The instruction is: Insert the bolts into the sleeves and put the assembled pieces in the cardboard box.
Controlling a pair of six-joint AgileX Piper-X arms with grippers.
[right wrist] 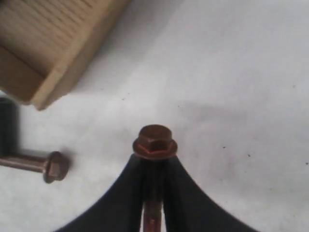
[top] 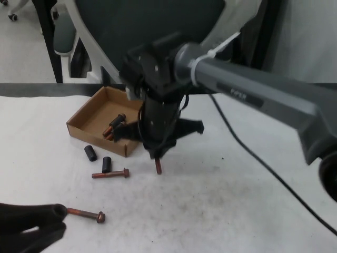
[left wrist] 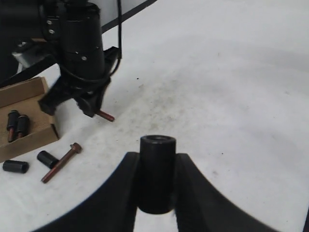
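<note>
My right gripper (top: 156, 155) points down at the bench just right of the cardboard box (top: 84, 117), shut on a copper bolt (right wrist: 155, 143); the shank end (top: 158, 168) pokes out below the fingers. My left gripper (left wrist: 157, 160) is shut on a black sleeve (left wrist: 157, 176), held upright with its bore facing up. In the high view this gripper (top: 50, 224) sits at the near left corner. Two assembled pieces (top: 116, 125) lie in the box. Two loose sleeves (top: 90, 153) (top: 106, 164) and a bolt (top: 110, 174) lie in front of the box.
Another bolt (top: 86, 214) lies close to the left gripper in the high view. A black cable (top: 247, 147) runs across the white bench on the right. A chair (top: 79, 42) stands behind the bench's far edge.
</note>
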